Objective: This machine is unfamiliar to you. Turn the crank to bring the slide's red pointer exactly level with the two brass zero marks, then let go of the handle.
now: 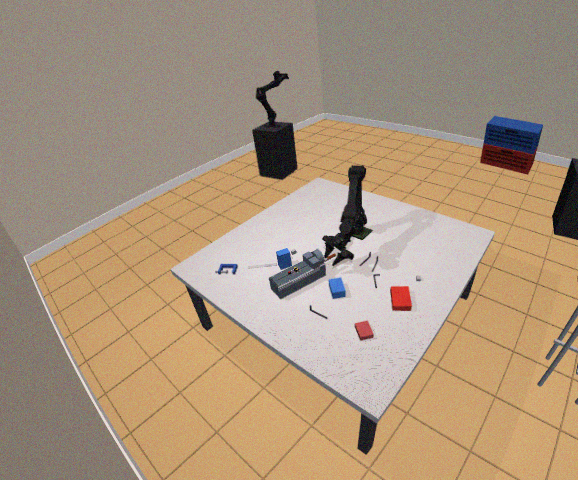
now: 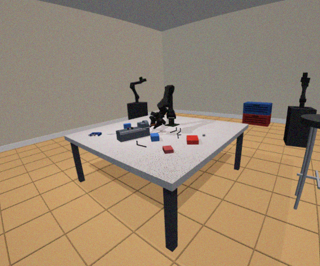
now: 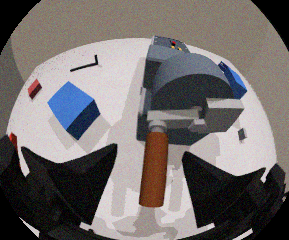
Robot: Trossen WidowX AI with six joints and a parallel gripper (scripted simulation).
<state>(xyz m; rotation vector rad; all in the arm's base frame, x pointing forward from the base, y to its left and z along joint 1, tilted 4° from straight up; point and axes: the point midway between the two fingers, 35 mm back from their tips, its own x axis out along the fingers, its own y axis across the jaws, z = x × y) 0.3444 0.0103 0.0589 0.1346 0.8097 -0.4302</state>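
Wrist view shows the hand [image 3: 154, 176] well open, its two dark fingers standing apart on either side of the handle [image 3: 155, 170] and gripping nothing. That handle is a smooth brown cylinder, wood-like, lying straight ahead between the fingers and joined to a grey crank [image 3: 184, 116]. It looks stiff and light to turn; any further hold belongs around its middle, square to its length. Beyond the crank rises the machine [image 1: 298, 277], a blocky grey metal body with a rounded housing, resting on the pale speckled bench [image 1: 423, 320]. Its red pointer [image 1: 296, 269] is too small to judge against the marks. Off to the hand's left sits a matte blue block [image 3: 74, 108].
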